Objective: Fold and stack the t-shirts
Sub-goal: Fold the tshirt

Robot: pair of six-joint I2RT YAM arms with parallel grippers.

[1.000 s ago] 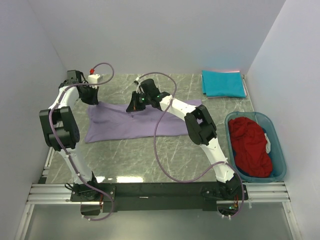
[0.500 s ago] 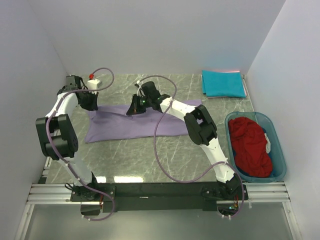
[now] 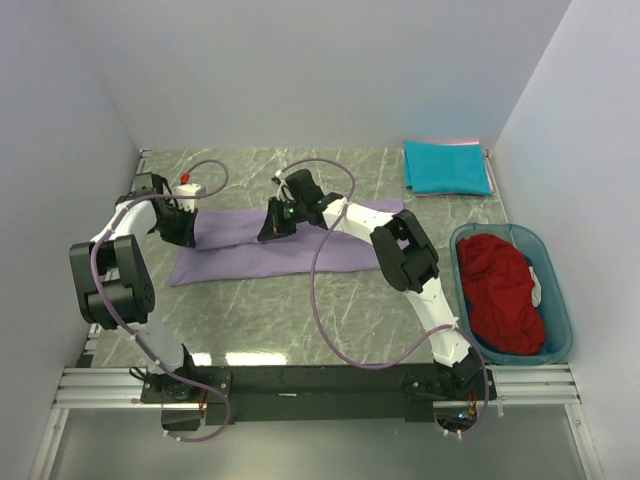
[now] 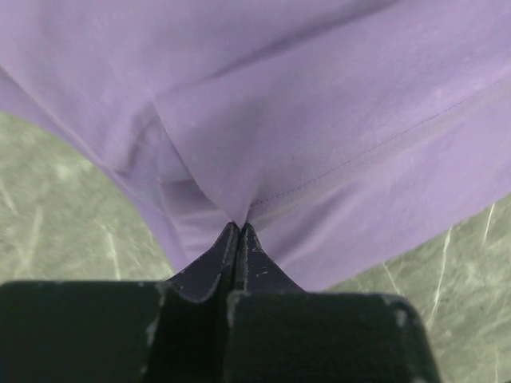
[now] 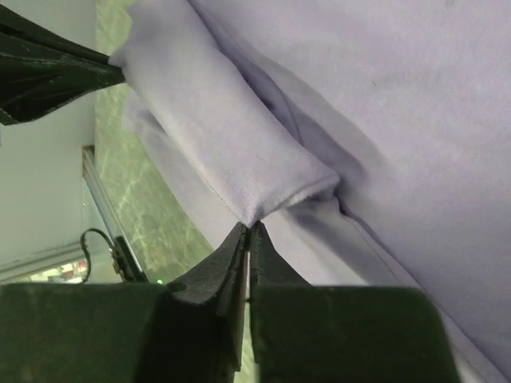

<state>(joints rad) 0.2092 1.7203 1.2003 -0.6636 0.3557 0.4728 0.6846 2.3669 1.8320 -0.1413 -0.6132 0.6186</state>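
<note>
The lavender t-shirt lies as a long band across the middle of the table, its far edge doubled over toward me. My left gripper is shut on the band's left end, with a pinch of fabric rising from its closed tips. My right gripper is shut on the fold near the middle, its tips clamping a rolled edge of the cloth. A folded teal t-shirt rests at the back right. The dark red t-shirt is bunched in the bin.
The translucent teal bin stands at the right edge of the table, against the right wall. The left wall is close beside my left arm. Green marble tabletop shows between the lavender shirt and the arm bases.
Both grippers have drawn the shirt's far edge toward the near side and lowered. The lavender shirt is still a band about as wide, with its held edge now lower over it.
</note>
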